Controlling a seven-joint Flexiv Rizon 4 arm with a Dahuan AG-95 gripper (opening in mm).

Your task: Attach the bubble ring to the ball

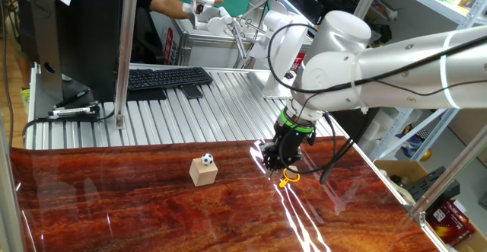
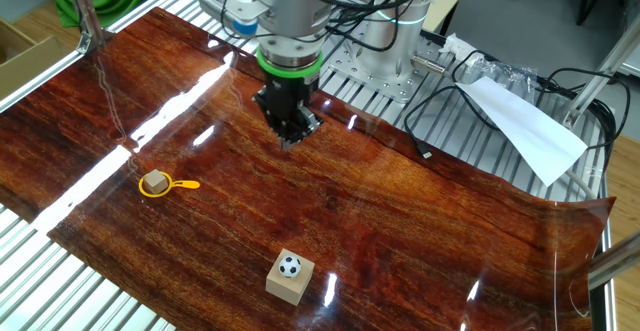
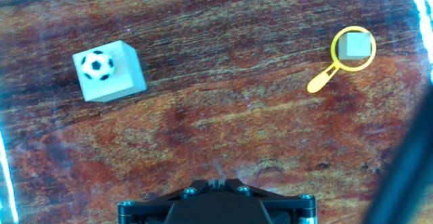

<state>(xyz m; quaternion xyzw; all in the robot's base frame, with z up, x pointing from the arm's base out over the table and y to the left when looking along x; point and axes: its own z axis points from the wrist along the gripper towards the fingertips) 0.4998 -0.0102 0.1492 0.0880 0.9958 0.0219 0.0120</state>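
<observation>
The ball (image 3: 98,65), black and white, sits on top of a tan wooden cube (image 3: 125,75) at the left of the hand view; it shows too as the ball (image 1: 208,159) and the ball (image 2: 289,265). The yellow bubble ring (image 3: 321,80) lies flat on the wooden table at the upper right, looped around a second small cube (image 3: 356,45); it also shows as the bubble ring (image 2: 186,183) and the bubble ring (image 1: 288,180). My gripper (image 3: 216,181) hangs above the table between the two, shut and holding nothing, also seen as the gripper (image 1: 275,165) and the gripper (image 2: 292,139).
A keyboard (image 1: 163,78) and a monitor stand on the slatted metal bench behind the wooden sheet. White paper (image 2: 525,126) and cables (image 2: 440,111) lie near the arm's base. A person's hand (image 1: 199,8) is at the far back.
</observation>
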